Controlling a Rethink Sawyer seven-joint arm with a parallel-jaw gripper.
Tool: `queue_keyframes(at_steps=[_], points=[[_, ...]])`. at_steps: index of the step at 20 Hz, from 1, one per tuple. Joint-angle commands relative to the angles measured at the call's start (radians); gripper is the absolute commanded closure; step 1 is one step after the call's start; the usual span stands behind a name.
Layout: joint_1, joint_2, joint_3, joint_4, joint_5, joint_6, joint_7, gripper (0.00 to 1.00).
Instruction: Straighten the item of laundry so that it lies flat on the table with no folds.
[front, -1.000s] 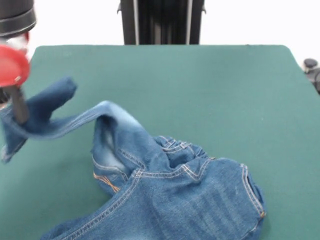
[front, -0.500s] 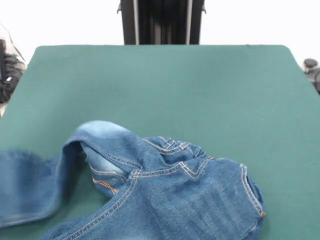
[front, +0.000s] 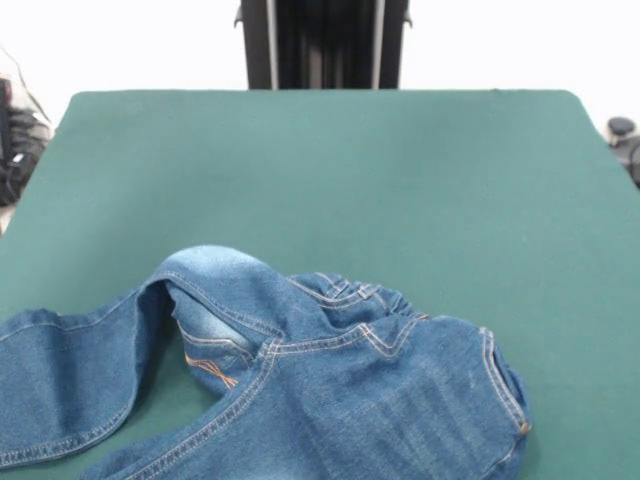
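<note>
Dropped jeans (front: 330, 390) leg lay flat at left on the table (front: 400, 170), seat bunched, gripper gone from view, its jaws unseen.

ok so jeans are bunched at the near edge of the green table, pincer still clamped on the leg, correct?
Not quite. The front view shows no pincer at all; nothing holds the jeans. The leg lies loose on the green table. The rest stands: the jeans are bunched at the near edge.
</note>
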Motion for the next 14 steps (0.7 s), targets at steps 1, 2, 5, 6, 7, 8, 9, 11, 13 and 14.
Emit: queue_keyframes(at_steps=[1,2,5,6,7,8,9,11,13,14], points=[[0.058,-0.124,-0.038,0.158,0.012,0.034,-0.009,0.00],[0.056,-0.136,-0.040,0.185,0.032,0.050,0.012,0.00],[0.053,-0.171,-0.051,0.253,0.077,0.063,0.079,0.00],[0.054,-0.184,-0.060,0.278,0.085,0.053,0.104,0.00],[0.055,-0.195,-0.067,0.302,0.097,0.047,0.127,0.00],[0.056,-0.205,-0.074,0.325,0.108,0.041,0.151,0.00],[0.057,-0.215,-0.082,0.348,0.119,0.034,0.171,0.00],[0.056,-0.238,-0.099,0.405,0.140,0.009,0.210,0.00],[0.054,-0.265,-0.115,0.464,0.159,-0.012,0.247,0.00],[0.052,-0.281,-0.123,0.497,0.167,-0.025,0.259,0.00]])
